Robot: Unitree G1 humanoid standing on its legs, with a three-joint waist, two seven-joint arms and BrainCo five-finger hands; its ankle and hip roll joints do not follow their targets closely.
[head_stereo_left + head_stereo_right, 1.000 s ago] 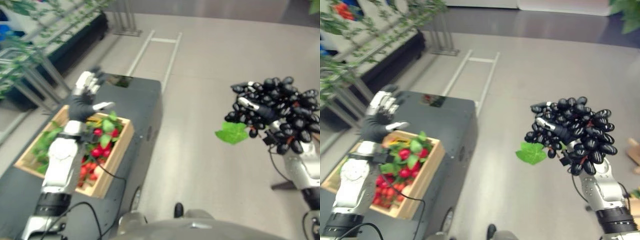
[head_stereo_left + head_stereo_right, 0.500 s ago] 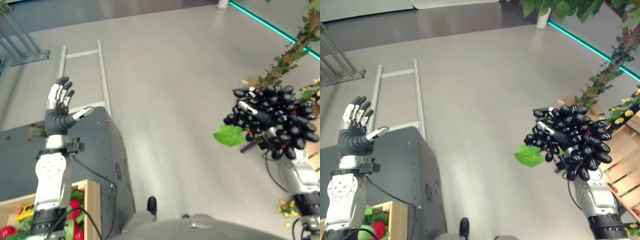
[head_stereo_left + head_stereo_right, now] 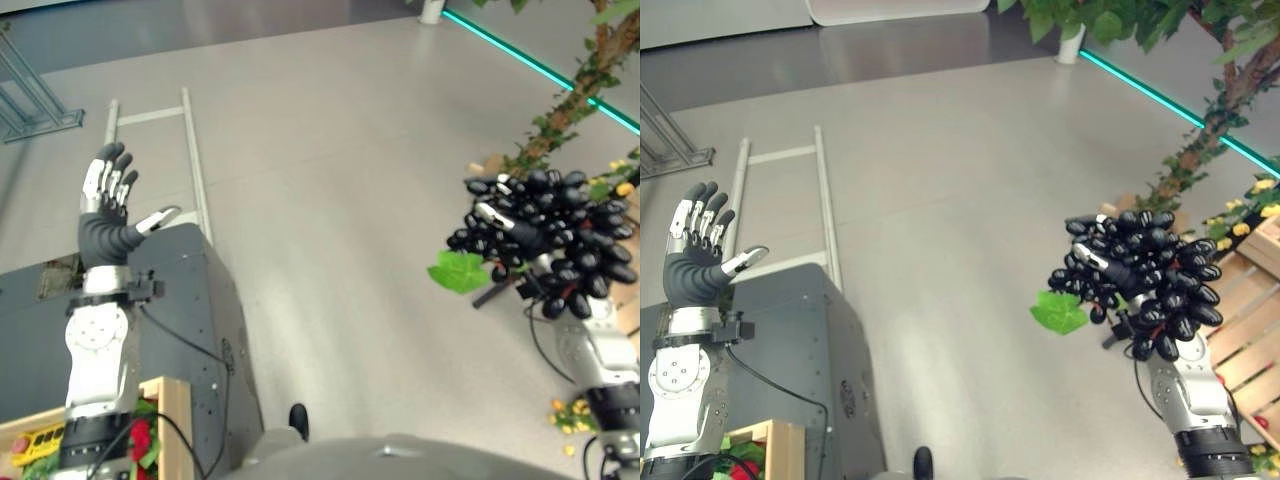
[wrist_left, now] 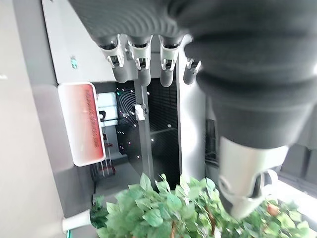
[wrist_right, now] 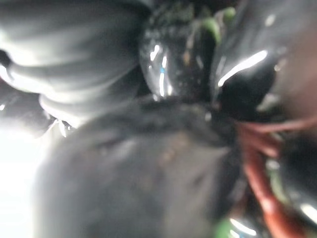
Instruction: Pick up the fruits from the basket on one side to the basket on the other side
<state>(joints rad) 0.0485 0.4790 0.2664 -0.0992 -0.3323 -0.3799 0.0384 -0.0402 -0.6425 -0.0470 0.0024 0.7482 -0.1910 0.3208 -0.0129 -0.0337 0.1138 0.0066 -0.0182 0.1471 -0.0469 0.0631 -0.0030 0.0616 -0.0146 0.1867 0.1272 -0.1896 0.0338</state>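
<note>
My right hand (image 3: 500,216) is shut on a big bunch of black grapes (image 3: 560,245) with a green leaf (image 3: 458,272), held in the air over the floor at the right. The glossy grapes (image 5: 173,59) press right up against that hand in the right wrist view. My left hand (image 3: 100,228) is raised above the dark table (image 3: 190,290), open, fingers (image 4: 143,64) straight and nothing in it. A wooden basket (image 3: 168,398) with red fruit (image 3: 135,436) and green leaves sits at the lower left on the table. A slatted wooden crate (image 3: 1250,345) shows at the right edge.
A metal ladder-like frame (image 3: 150,115) lies on the floor beyond the table. A leafy vine (image 3: 560,110) and yellow flowers (image 3: 570,415) stand at the right. Bare grey floor lies between the table and the crate.
The whole picture has swung to the right, so the left basket has slid to the lower left corner and the crate has come into sight. Both hands keep their poses.
</note>
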